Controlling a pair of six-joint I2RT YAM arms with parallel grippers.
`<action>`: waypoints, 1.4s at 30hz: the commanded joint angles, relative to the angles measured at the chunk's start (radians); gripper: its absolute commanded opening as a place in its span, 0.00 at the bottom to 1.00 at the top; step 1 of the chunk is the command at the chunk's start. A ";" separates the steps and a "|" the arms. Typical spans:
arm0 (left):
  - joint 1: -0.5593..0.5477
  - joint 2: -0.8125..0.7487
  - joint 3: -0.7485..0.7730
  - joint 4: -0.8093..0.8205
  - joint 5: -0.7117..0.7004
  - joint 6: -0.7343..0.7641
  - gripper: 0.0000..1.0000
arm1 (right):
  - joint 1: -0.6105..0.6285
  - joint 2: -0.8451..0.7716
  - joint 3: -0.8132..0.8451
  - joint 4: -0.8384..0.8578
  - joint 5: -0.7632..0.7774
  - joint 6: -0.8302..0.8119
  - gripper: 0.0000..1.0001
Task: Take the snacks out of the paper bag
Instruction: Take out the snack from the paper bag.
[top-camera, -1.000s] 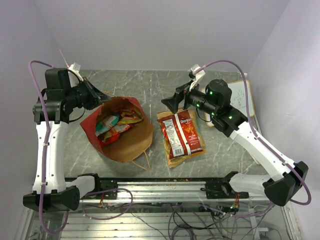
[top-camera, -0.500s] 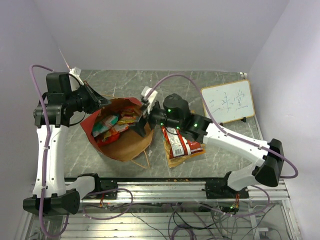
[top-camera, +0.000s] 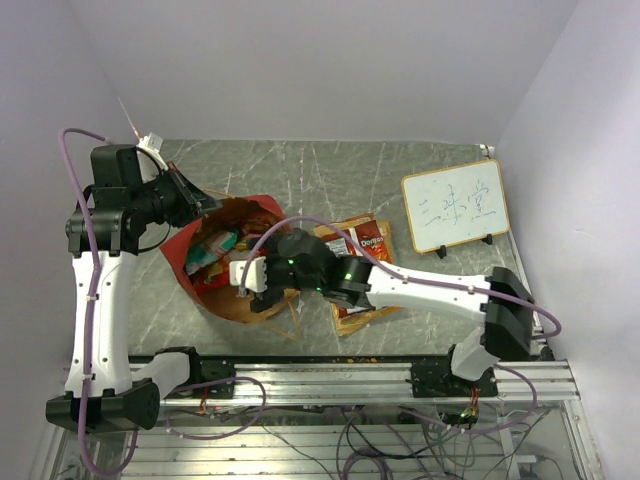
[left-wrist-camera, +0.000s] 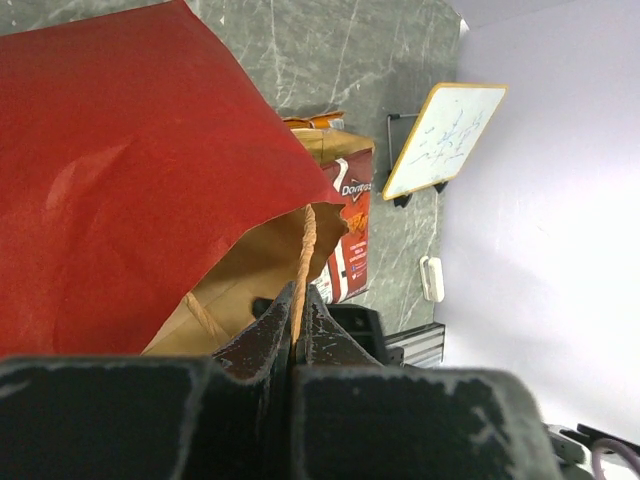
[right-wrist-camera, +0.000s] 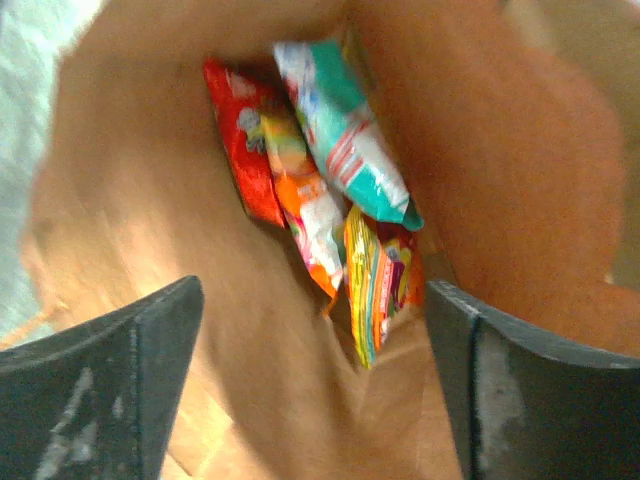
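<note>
The paper bag (top-camera: 262, 262), red outside and brown inside, lies open on the table. My left gripper (top-camera: 203, 200) is shut on its twine handle (left-wrist-camera: 304, 255) at the bag's far rim; the red outside (left-wrist-camera: 130, 170) fills the upper left of the left wrist view. My right gripper (top-camera: 252, 283) is open at the bag's mouth, holding nothing. Between its fingers (right-wrist-camera: 130, 370) I see a red packet (right-wrist-camera: 240, 140), an orange one (right-wrist-camera: 305, 215), a teal one (right-wrist-camera: 345, 130) and a yellow striped one (right-wrist-camera: 375, 280) inside the bag. A red Doritos packet (top-camera: 368, 240) lies on the table right of the bag, partly under my right arm.
A white framed whiteboard (top-camera: 455, 205) stands at the right back of the table. A brown packet edge (top-camera: 350, 312) shows under the Doritos packet. The metal rail (top-camera: 330, 375) runs along the near edge.
My right arm has swung left from above the Doritos packet to the bag's mouth, gripper open. My left gripper has stayed on the handle.
</note>
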 joint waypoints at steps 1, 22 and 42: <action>0.003 -0.026 0.021 0.010 0.039 0.015 0.07 | -0.005 0.083 0.060 -0.083 0.126 -0.183 0.82; 0.003 -0.025 0.041 -0.058 0.060 0.108 0.07 | -0.088 0.416 0.196 -0.023 0.361 -0.333 0.68; 0.002 -0.033 0.025 -0.062 0.043 0.129 0.07 | -0.182 0.489 0.217 0.053 0.208 -0.369 0.62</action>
